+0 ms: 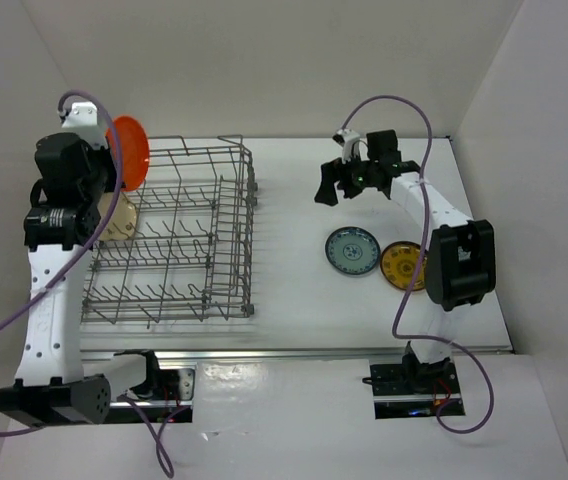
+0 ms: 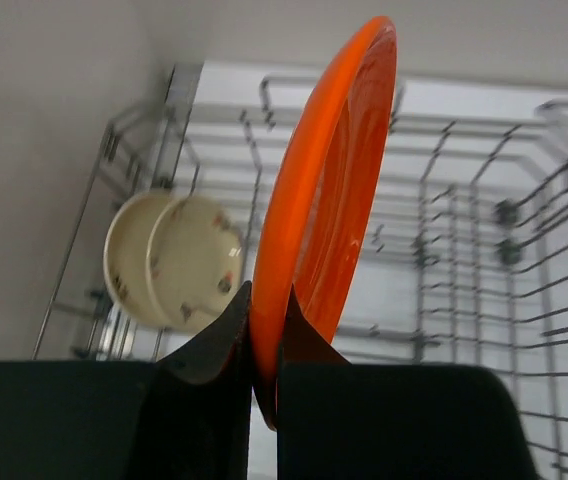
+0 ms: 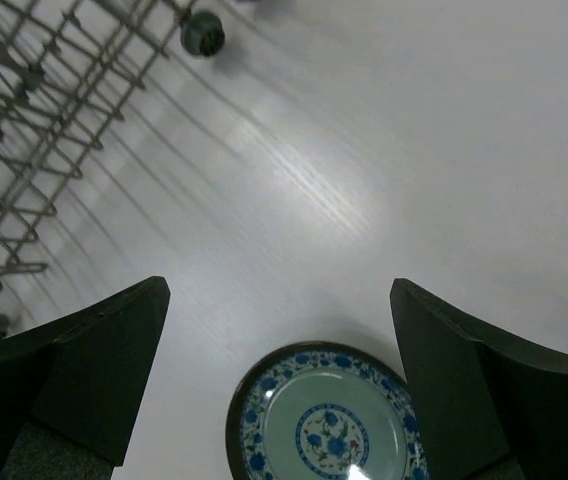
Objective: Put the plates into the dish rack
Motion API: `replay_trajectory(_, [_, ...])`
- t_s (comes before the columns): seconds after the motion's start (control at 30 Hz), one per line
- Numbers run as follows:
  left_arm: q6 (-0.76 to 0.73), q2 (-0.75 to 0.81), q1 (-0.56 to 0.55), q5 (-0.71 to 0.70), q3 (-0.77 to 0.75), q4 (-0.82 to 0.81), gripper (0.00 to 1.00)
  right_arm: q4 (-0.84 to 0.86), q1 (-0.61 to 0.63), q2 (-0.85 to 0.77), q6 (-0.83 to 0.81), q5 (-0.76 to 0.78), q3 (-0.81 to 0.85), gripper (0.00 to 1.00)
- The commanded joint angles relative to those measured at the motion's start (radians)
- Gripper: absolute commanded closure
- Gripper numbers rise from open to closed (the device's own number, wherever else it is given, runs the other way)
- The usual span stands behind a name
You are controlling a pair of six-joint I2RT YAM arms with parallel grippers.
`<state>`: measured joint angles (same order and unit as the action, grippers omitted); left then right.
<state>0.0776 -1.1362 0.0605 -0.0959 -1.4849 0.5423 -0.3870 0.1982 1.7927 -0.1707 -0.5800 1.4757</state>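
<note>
Firmly pinched stiff, slick, likely chippable orange plate [image 2: 329,200] by rim in left gripper [image 2: 267,305], with right gripper [image 3: 279,290] spread empty.

The orange-red plate [image 2: 329,200] looks glossy, the dish rack [image 1: 247,215] bare metal wire.

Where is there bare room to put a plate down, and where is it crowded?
Bare table lies between the dish rack and the blue plate, and from it and the yellow plate to the near edge. The rack's middle and right rows are bare. Crowded: its left end, with two cream plates and the left gripper holding the orange plate.
</note>
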Motion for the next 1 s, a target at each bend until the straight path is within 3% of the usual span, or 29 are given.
replay_trajectory(0.0, [-0.016, -0.03, 0.068, -0.062, 0.083, 0.062, 1.0, 0.01, 0.001, -0.001, -0.107, -0.037, -0.028, 0.0])
replay_trajectory(0.17, [-0.006, -0.06, 0.174, -0.05, 0.129, 0.012, 1.0, -0.064, 0.001, 0.095, -0.176, -0.055, 0.03, 0.0])
replay_trajectory(0.33, [-0.01, -0.144, 0.219, -0.129, 0.129, -0.021, 1.0, -0.064, -0.008, 0.105, -0.185, -0.075, 0.04, 0.0])
replay_trajectory(0.7, [-0.208, -0.292, 0.329, 0.131, 0.12, -0.11, 1.0, -0.124, -0.008, 0.16, -0.185, -0.027, 0.097, 0.0])
replay_trajectory(0.97, [-0.263, -0.375, 0.338, 0.113, 0.129, -0.131, 1.0, -0.133, -0.008, 0.203, -0.185, -0.017, 0.124, 0.0])
